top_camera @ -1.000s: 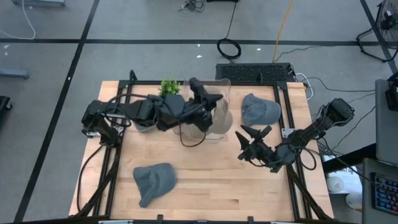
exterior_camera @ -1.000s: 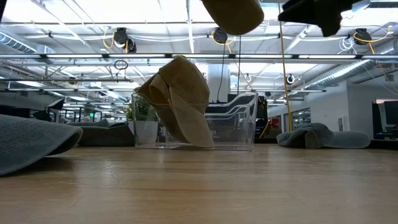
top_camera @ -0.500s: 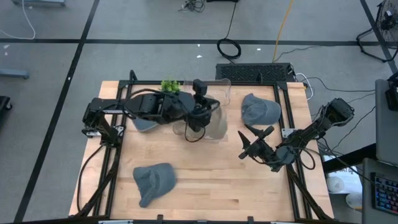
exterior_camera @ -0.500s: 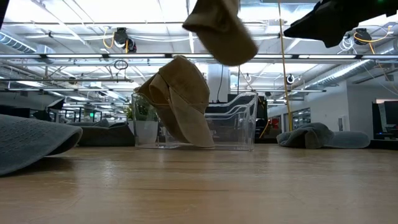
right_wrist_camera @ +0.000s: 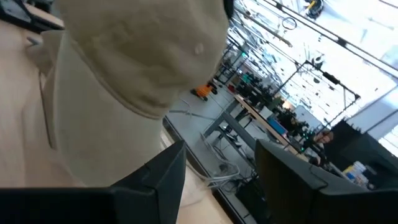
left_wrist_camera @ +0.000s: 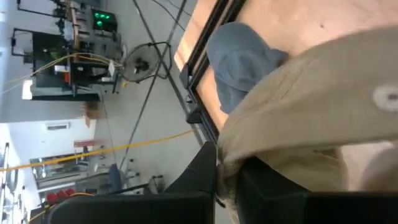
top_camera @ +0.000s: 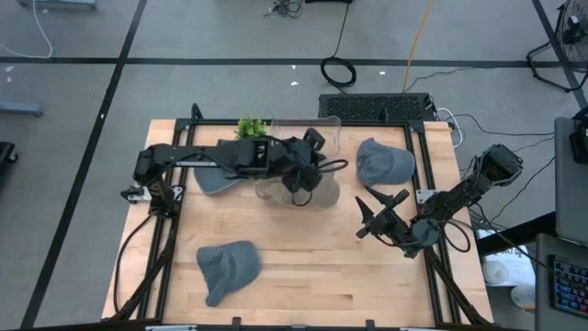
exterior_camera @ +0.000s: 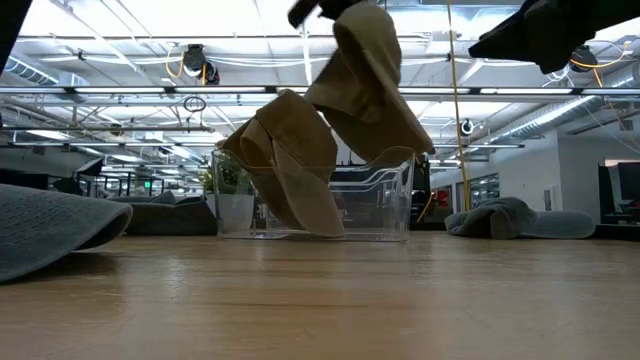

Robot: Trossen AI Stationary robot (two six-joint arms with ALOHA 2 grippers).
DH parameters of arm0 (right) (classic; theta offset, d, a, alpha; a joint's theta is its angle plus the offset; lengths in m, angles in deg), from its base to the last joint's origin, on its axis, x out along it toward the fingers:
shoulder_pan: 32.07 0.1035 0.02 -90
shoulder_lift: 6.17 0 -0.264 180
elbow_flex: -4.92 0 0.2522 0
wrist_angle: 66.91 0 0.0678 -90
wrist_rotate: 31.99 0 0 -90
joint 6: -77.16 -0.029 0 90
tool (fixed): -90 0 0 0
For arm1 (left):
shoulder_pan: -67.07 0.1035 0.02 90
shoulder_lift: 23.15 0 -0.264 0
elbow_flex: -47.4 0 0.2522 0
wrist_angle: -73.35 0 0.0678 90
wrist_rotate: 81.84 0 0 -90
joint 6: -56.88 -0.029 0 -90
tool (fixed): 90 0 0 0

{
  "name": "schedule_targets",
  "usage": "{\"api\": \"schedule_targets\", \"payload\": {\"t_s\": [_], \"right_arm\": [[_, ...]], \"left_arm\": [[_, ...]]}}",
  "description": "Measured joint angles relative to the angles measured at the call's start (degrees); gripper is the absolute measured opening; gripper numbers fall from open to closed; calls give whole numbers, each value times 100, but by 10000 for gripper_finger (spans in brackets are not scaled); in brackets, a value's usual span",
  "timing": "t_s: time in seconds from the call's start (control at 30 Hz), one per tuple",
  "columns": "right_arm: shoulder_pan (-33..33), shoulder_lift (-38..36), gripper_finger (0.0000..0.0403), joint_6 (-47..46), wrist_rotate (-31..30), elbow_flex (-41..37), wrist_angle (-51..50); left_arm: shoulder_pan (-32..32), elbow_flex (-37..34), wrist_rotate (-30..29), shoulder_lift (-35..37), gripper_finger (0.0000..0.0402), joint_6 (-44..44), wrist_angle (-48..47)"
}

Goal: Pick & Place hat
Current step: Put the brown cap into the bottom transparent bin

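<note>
A tan hat [exterior_camera: 365, 85] hangs from my left gripper [exterior_camera: 318, 8], which is shut on it above the clear bin [exterior_camera: 375, 200] at the table's far middle. In the high view this gripper [top_camera: 306, 175] is over the bin [top_camera: 326, 138]. A second tan hat [exterior_camera: 290, 165] leans on the bin's left wall. My right gripper [top_camera: 369, 216] stands open to the right of the bin, nothing between its fingers [right_wrist_camera: 158, 177]. My left gripper pinches the tan hat's edge [left_wrist_camera: 229, 155] between its two fingers, slanting down from the table's left. The hat hangs below the fingers, lifted clear of the table, its lower end [exterior_camera: 412, 145] about level with the bin's rim. I cannot tell whether it touches the bin.
Grey hats lie at the far right [top_camera: 384, 162], the near left [top_camera: 228, 267] and under the left arm [top_camera: 209, 181]. A small green plant [top_camera: 250, 127] stands by the bin's far left corner. Bare wood spreads across the table's near middle.
My left gripper has sunk and gone toward the table's near side over the bin, tipping downward and staying shut. The tan hat has come down with it and swung from lying level high up into hanging down over the bin.
</note>
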Motion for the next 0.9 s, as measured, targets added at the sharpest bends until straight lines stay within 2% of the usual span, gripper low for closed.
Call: {"api": "schedule_targets", "payload": {"t_s": [0.17, 0.33, 0.73, 0.9], "right_arm": [[104, 0, 183, 106, -2, 0, 34], [98, -3, 183, 113, 0, 0, 35], [51, -4, 183, 255, 3, 0, 34], [-31, -5, 183, 255, 11, 0, 34]], "left_arm": [[120, -226, -24, -17, 24, 104, -39], [307, -238, -754, -13, 24, 186, 265], [485, -237, -713, 115, 24, -673, -240], [504, -218, -893, 287, 24, -1049, -380]]}}
